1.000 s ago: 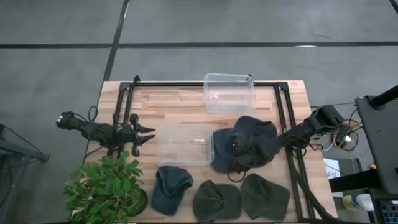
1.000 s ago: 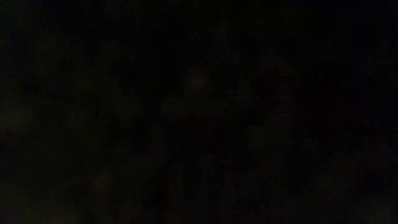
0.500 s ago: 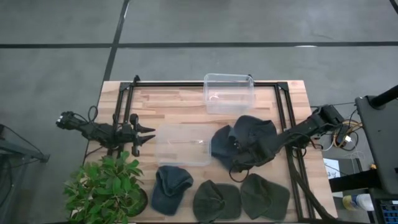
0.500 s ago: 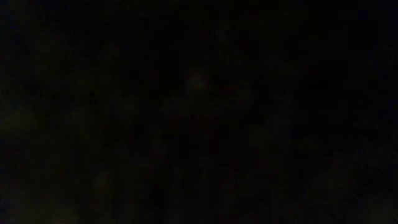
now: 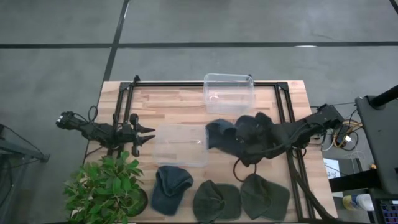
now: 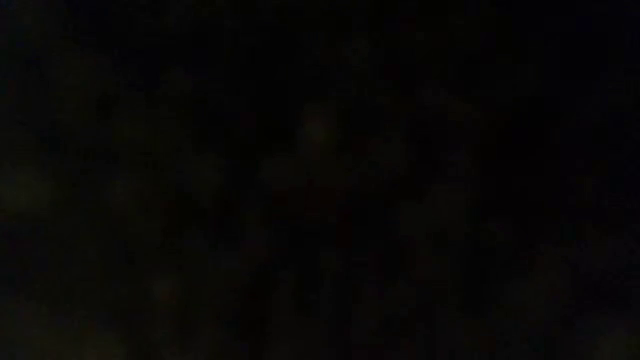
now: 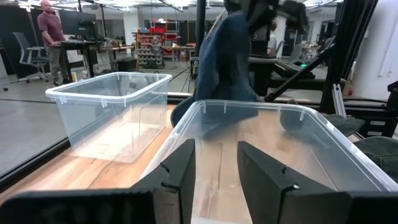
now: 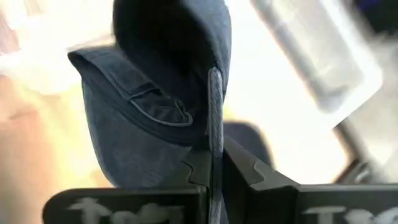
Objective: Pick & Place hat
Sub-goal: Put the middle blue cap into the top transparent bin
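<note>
Grey concrete floor around a pale wooden table (image 5: 186, 102) with a black frame, hats and clear bins on it.

Largest on the table are two clear plastic bins: one bin (image 5: 229, 92) at the far edge, another bin (image 5: 181, 144) near the middle. A potted plant (image 5: 107, 190) sits at the near left corner. The dark blue hat (image 5: 239, 138) hangs crumpled between the middle bin and the right arm, its brim at the bin's right rim; it shows stitched seams and a strap loop. The right gripper (image 8: 214, 163) is clamped tight on the hat's fabric. Three more hats lie along the near edge: a blue one (image 5: 170, 188) and two green ones (image 5: 217, 200). The left gripper (image 5: 145, 133) waits left of the middle bin, fingers (image 7: 180, 171) apart, holding nothing. The low view is black.
</note>
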`<control>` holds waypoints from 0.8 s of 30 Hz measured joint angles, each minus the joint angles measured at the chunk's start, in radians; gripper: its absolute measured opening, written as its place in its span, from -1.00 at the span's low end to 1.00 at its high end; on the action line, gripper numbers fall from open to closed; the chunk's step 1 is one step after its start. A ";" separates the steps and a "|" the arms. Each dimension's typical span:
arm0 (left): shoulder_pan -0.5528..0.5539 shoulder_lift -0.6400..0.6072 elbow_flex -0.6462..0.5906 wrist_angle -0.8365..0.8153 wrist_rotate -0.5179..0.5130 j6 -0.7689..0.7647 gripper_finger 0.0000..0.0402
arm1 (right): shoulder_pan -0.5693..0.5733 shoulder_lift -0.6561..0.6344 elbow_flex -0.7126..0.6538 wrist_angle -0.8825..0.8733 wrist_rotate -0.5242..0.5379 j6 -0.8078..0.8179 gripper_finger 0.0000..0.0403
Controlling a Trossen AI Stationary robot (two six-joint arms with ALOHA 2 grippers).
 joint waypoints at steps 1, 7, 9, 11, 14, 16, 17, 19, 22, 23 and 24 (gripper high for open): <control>0.000 0.000 0.000 0.000 0.000 0.000 -0.44 | -0.002 0.000 0.026 -0.018 0.022 -0.043 -0.94; 0.000 0.000 0.000 0.000 -0.003 0.000 -0.44 | -0.028 -0.002 0.158 -0.035 0.187 -0.206 -0.94; 0.000 0.000 0.000 0.000 -0.003 0.000 -0.44 | -0.047 -0.005 0.192 -0.035 0.247 -0.272 -0.94; 0.000 0.000 0.000 0.000 -0.003 0.000 -0.44 | -0.076 -0.007 0.215 -0.037 0.273 -0.336 -0.94; 0.000 0.000 0.000 0.000 -0.003 0.000 -0.44 | -0.131 -0.005 0.232 -0.037 0.278 -0.440 -0.94; 0.000 0.000 0.000 0.000 -0.003 0.000 -0.44 | -0.175 -0.005 0.234 -0.035 0.278 -0.529 -0.94; 0.000 0.000 0.000 0.000 -0.003 0.000 -0.44 | -0.201 -0.005 0.233 -0.033 0.278 -0.573 -0.94; 0.000 0.000 0.000 0.000 -0.003 0.000 -0.44 | -0.251 -0.005 0.226 -0.033 0.278 -0.649 -0.94; 0.000 0.000 0.000 0.000 -0.003 0.000 -0.44 | -0.324 -0.005 0.209 -0.013 0.283 -0.727 -0.94; 0.000 0.000 0.000 0.000 -0.003 0.000 -0.44 | -0.347 -0.005 0.198 0.005 0.293 -0.751 -0.94; 0.000 0.000 0.000 0.000 -0.003 0.000 -0.44 | -0.369 -0.005 0.188 0.023 0.305 -0.782 -0.94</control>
